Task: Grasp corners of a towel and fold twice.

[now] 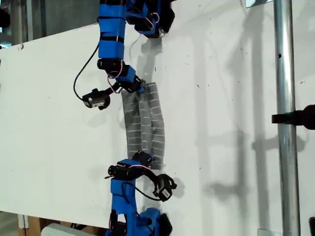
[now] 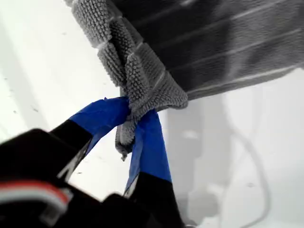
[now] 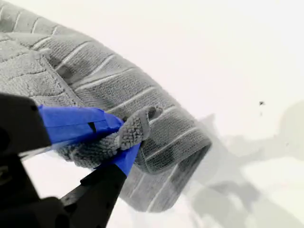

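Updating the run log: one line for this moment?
first end effector: shut on towel corner | second end effector: shut on towel corner | towel: bunched between arms

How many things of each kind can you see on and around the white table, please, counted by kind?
Grey striped towel: 1
Blue robot arms: 2, one at the exterior view's top, one at its bottom
Grippers shut on the towel: 2, my first gripper and my second gripper
White table: 1
Metal pole: 1
Total: 7

A white table (image 1: 236,147) with a metal pole (image 1: 285,123) standing at the exterior view's right.
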Available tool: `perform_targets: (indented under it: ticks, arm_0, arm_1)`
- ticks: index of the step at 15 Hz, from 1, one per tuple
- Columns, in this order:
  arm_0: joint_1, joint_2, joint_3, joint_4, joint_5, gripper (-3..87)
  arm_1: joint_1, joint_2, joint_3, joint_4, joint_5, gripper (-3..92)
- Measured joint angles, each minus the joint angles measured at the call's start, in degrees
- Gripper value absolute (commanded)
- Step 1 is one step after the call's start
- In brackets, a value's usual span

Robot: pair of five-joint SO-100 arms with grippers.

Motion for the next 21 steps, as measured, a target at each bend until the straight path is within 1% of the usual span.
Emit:
perform_targets:
  ticks: [1, 2, 4, 6, 8, 9, 11, 14, 18, 20, 21]
  arm_0:
    - [-5.80, 0.09, -0.09, 0.00, 5.36, -2.8]
    - [-11.25, 0.09, -0.18, -0.09, 9.14, -2.8]
    - [-19.95, 0.00, -1.58, 0.18, 16.17, -2.8]
    - [-25.22, 0.26, -3.08, 0.97, 19.51, -2.8]
    - [-27.33, 2.90, -2.55, 1.32, 19.86, -2.8]
    - [-27.33, 3.69, -0.53, 1.23, 19.95, -2.8]
    - [-25.93, 3.69, 4.92, -0.97, 18.19, -2.7]
    - [-19.34, 3.25, 10.72, -6.06, 12.48, -2.7]
    - [-13.45, -2.46, 10.81, -8.88, 6.86, -2.7]
    - [-13.10, -4.04, 11.51, -10.37, 5.98, -2.2]
    - [-13.36, -4.83, 12.22, -11.07, 6.24, 6.4]
  arm_1:
    - [6.15, -1.58, -0.35, -1.32, -4.66, -0.3]
    - [11.51, -3.25, -1.58, -3.08, -9.32, -0.3]
    - [18.63, -7.29, -5.45, -7.82, -17.05, -0.3]
    - [22.41, -10.46, -11.34, -8.96, -21.71, -0.3]
    - [22.76, -10.46, -14.85, -8.79, -22.94, -0.3]
    - [22.15, -10.55, -14.85, -8.35, -22.76, -0.3]
    - [18.81, -11.43, -13.97, -8.17, -20.74, -0.3]
    - [16.52, -15.21, -10.63, -8.17, -17.58, -0.3]
    - [14.24, -22.50, -9.84, -9.32, -15.82, -0.3]
    - [13.89, -25.14, -9.84, -10.11, -15.29, -0.3]
    - [13.27, -25.75, -9.84, -10.11, -15.03, 0.5]
